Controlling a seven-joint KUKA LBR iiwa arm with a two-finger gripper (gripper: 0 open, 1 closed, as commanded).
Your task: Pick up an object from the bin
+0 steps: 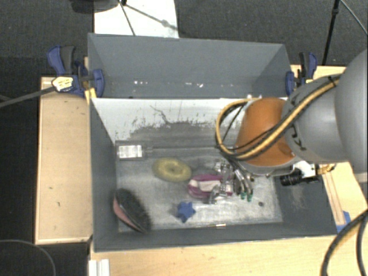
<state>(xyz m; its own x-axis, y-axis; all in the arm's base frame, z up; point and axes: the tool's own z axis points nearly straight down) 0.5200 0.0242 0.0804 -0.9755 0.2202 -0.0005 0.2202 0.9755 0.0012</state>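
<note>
Down on the floor of the grey bin (267,210), the gripper (229,184) sits just right of a purple-and-white object (202,186), which lies just right of and a little below the olive-yellow ring (171,169); whether the gripper is released, clenched or grasping that object cannot be told. Relative to the same ring, a small blue piece (185,210) lies below and slightly right, a dark oval brush with a pink edge (131,210) below and left, and a pale clear block (129,151) up and left.
</note>
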